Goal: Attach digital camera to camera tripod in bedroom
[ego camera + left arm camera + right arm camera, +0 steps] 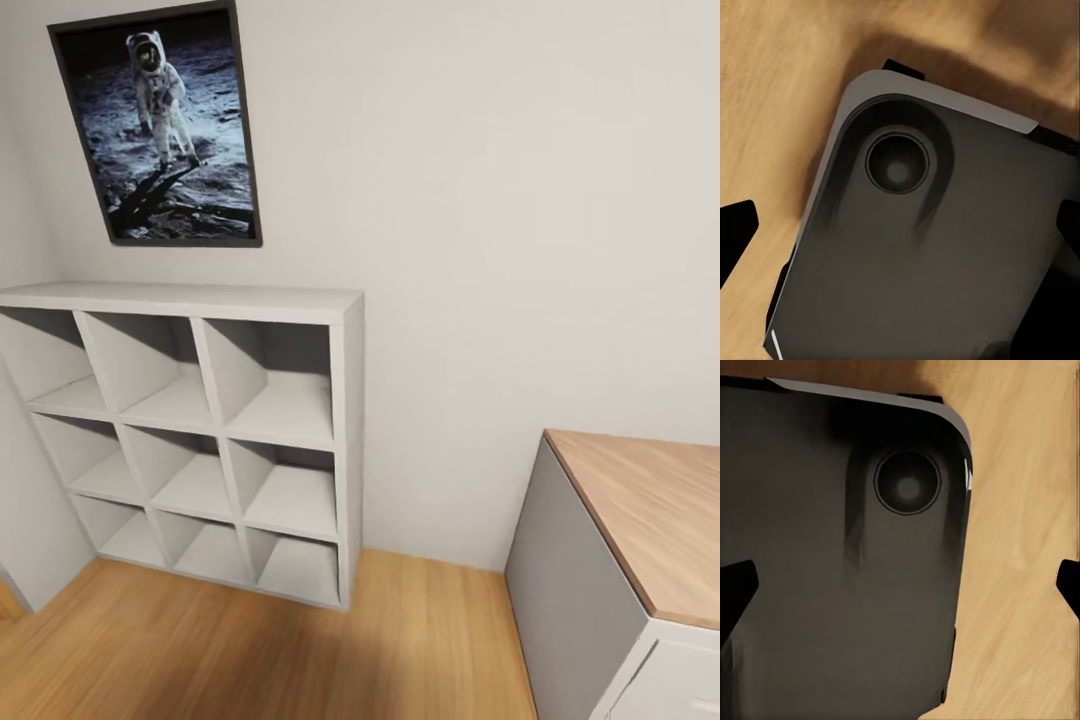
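Note:
I face a corner of the bedroom with white walls and a light wood floor (250, 650). The digital camera and the camera tripod are out of view. My left gripper (900, 232) is open, its two black fingertips (736, 234) far apart with nothing between them. It hangs above my own dark grey base (922, 270) and the floor. My right gripper (900, 585) is open too and holds nothing, its fingertips (735, 585) spread wide over the same dark base (810, 585).
A white cubby shelf (345, 400) with bare compartments stands against the wall at left. An astronaut poster (160, 125) hangs above it. A wood-topped desk (650, 520) with grey and white sides stands at the right. Bare floor lies between shelf and desk.

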Robot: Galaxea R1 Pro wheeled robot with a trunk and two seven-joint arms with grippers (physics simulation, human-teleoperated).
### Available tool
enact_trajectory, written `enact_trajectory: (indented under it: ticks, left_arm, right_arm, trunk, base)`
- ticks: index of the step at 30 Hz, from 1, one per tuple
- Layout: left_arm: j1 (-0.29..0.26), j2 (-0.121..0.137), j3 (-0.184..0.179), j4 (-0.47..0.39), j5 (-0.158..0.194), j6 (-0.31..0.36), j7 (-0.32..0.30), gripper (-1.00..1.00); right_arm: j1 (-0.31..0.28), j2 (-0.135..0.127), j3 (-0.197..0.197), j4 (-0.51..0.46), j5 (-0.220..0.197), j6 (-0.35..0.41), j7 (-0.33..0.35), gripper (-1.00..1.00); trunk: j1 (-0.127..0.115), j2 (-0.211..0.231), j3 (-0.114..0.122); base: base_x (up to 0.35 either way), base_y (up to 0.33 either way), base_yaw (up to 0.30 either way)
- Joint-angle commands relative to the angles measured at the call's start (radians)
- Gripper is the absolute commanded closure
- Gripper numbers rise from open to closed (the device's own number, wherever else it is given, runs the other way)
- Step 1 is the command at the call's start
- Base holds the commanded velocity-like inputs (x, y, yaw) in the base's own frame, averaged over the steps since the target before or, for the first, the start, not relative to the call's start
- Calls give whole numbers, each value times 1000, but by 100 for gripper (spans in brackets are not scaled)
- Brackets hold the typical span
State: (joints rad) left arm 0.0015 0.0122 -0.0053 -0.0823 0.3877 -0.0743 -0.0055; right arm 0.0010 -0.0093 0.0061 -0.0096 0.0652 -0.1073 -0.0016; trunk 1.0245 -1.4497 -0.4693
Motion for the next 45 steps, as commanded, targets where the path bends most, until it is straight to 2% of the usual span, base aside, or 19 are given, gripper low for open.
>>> enact_trajectory:
  ticks: [1,19,45]
  left_arm:
    - [0,0,-1,-1,5,-2,-1,-100]
    - [0,0,7,-1,9,-5,0,-100]
    - [0,0,12,-2,13,-7,2,-100]
  right_arm:
    - [0,0,0,-1,7,-2,0,-100]
    - [0,3,-2,-1,7,1,0,-100]
    - [0,2,-2,-2,7,-3,-1,-100]
  trunk:
    - [1,0,-1]
    - [1,0,-1]
    - [1,0,-1]
  base:
    - [292,-131,0]
    - [251,-117,29]
    - [10,-5,260]
